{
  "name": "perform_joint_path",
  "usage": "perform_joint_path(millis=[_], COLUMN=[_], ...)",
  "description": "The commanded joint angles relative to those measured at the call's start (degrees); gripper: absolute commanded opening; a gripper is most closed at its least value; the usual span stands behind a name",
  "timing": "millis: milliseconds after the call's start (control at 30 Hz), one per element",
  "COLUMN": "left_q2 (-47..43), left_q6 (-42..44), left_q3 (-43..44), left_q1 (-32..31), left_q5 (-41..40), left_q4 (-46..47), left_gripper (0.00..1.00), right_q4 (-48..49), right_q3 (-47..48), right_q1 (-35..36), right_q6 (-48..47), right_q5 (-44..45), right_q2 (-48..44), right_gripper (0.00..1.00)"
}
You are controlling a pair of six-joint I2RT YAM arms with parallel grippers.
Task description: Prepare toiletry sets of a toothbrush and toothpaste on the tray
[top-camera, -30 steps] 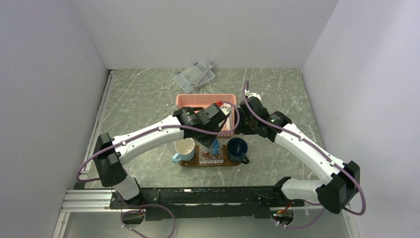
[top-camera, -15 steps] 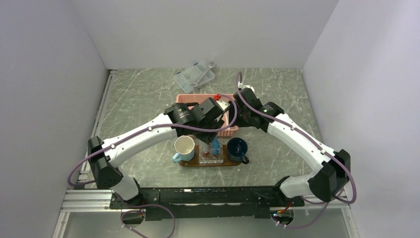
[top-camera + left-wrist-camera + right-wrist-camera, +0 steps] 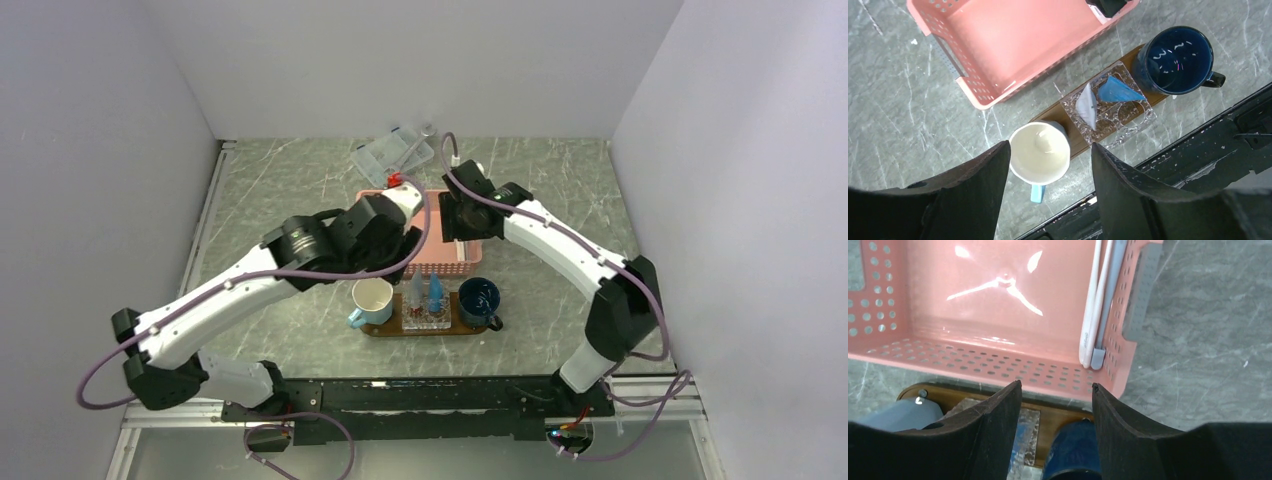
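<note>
The tray (image 3: 1077, 144) is a dark wooden board near the table's front; it carries a white mug (image 3: 1040, 152), a clear holder (image 3: 1128, 112) and a dark blue mug (image 3: 1175, 57). Two toothpaste tubes stand in the holder, one bright blue (image 3: 1118, 91), one paler (image 3: 1088, 102). A white toothbrush (image 3: 1091, 315) and a grey toothbrush (image 3: 1111, 290) lie along the right wall of the pink basket (image 3: 998, 367). My left gripper (image 3: 1050, 146) hangs open and empty high above the white mug. Open and empty too, my right gripper (image 3: 1056, 385) hovers over the basket's front edge.
A clear plastic box (image 3: 392, 155) sits at the back of the marble table behind the pink basket (image 3: 440, 262). Both arms cross over the basket in the top view. The black rail of the arm bases (image 3: 1198, 145) runs just in front of the tray.
My left gripper has opened, leaving the bright blue tube standing in the holder, and has risen and drawn back left. My right arm has swung farther over the basket.
</note>
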Motion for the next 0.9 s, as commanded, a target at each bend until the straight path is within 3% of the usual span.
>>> perform_joint_path(millis=[0, 400, 567, 600, 633, 667, 867], left_q2=[-7.27, -24.87, -29.89, -30.70, -31.51, -32.16, -35.53], left_q6=[1.94, 5.15, 6.35, 6.51, 6.81, 6.97, 7.01], left_q3=[-4.47, -24.00, -29.76, -30.62, -31.48, -32.18, -36.37], left_q1=[0.16, 0.24, 0.33, 0.33, 0.33, 0.40, 0.40], left_q5=[-3.36, -3.96, -3.90, -3.91, -3.81, -3.75, -4.49], left_q4=[4.71, 16.68, 18.88, 19.06, 19.30, 19.36, 19.66], left_gripper=[0.66, 0.75, 0.81, 0.86, 0.98, 0.99, 0.99], right_q4=[1.55, -1.48, -2.88, -2.99, -3.08, -3.33, -4.85], right_q3=[5.31, 13.56, 16.24, 16.61, 16.92, 17.23, 18.55], right_q1=[-0.22, -0.40, -0.87, -1.01, -1.08, -1.07, -1.41], right_q6=[-1.79, -2.09, -1.62, -1.46, -1.28, -1.03, -0.83], right_q5=[-0.18, 5.40, 8.35, 8.52, 8.77, 9.29, 14.56], right_q2=[4.67, 18.85, 23.13, 24.06, 24.59, 25.30, 28.10], right_gripper=[0.54, 0.43, 0.42, 0.42, 0.42, 0.42, 0.41])
